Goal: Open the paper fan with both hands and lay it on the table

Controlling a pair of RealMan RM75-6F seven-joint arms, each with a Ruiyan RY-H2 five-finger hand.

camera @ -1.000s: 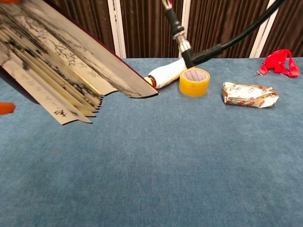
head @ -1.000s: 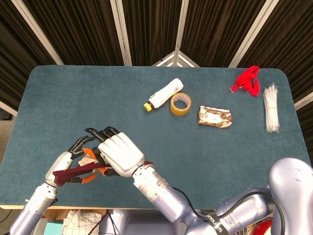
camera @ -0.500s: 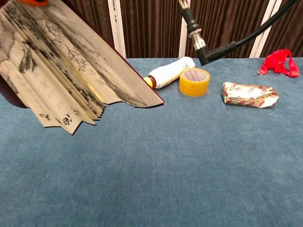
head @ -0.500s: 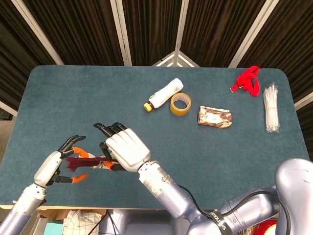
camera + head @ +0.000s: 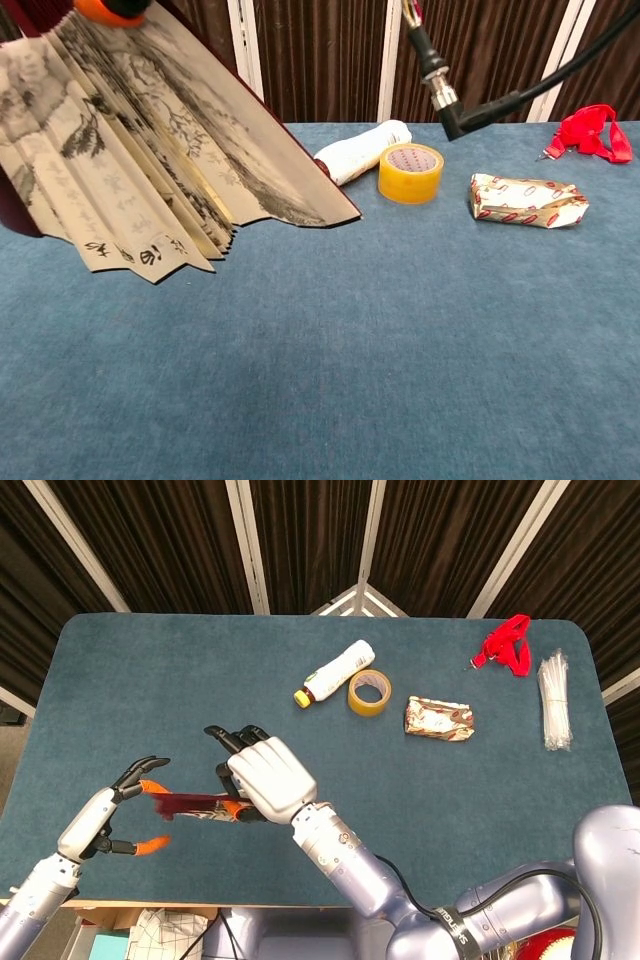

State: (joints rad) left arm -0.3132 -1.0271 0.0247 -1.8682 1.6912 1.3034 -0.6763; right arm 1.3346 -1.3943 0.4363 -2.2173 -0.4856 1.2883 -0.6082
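Observation:
The paper fan [image 5: 190,804] shows as a dark red strip above the table's near left part in the head view. In the chest view it [image 5: 150,165] is partly spread, its ink-painted pleats fanning down from the upper left. My right hand [image 5: 265,778] grips its right end from above. My left hand [image 5: 105,815] is open at its left end with orange-tipped fingers [image 5: 150,786] apart, the other fingers spread. One orange fingertip [image 5: 108,10] sits on the fan's top edge in the chest view.
A white bottle [image 5: 335,672], a yellow tape roll [image 5: 368,692] and a foil-wrapped packet [image 5: 438,719] lie mid-table. A red strap [image 5: 508,644] and a clear bag of ties [image 5: 553,700] lie at the far right. The blue table [image 5: 120,680] has bare cloth at the far left.
My hands have drawn apart, the left going left and the right going right. The fan has spread wider, showing more pleats in the chest view.

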